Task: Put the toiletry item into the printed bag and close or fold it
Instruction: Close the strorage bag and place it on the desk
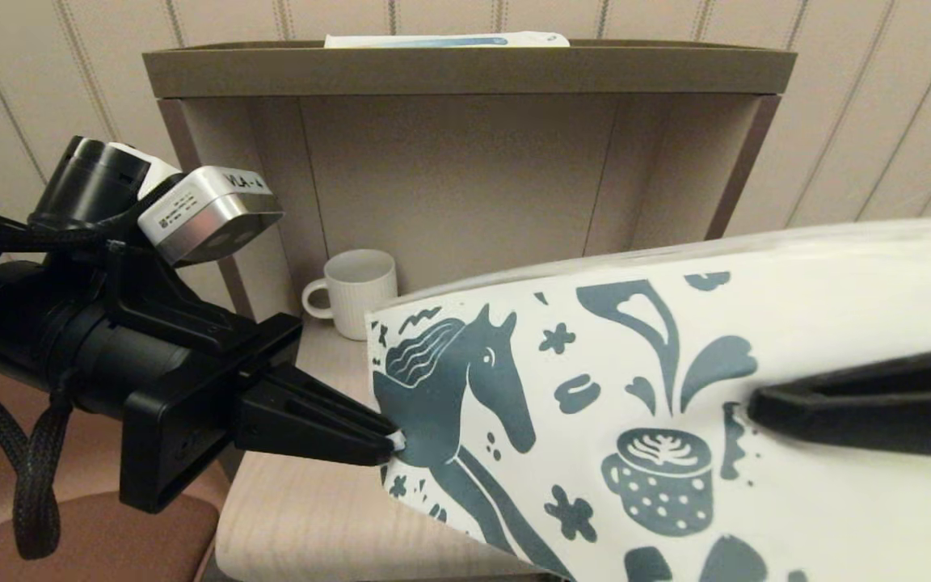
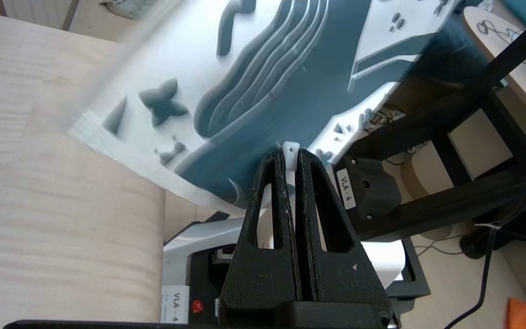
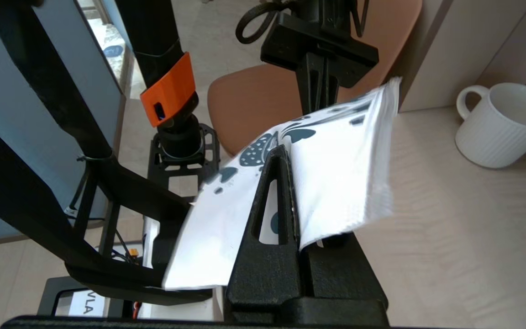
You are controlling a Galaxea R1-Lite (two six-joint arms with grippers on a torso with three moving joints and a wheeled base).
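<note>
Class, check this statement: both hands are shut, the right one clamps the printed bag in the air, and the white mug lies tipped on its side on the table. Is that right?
One detail is wrong. The white mug stands upright on the table, as the head view shows. The rest holds: the left hand is shut, and the right hand clamps the printed bag in the air.

The flat white pouch printed with a dark teal horse, coffee cup and doodles (image 1: 643, 420) hangs tilted above the pale wooden counter (image 1: 304, 517), its horse end lower.

A small white tip (image 2: 291, 149), apparently the slim tube, shows at that edge.
</note>
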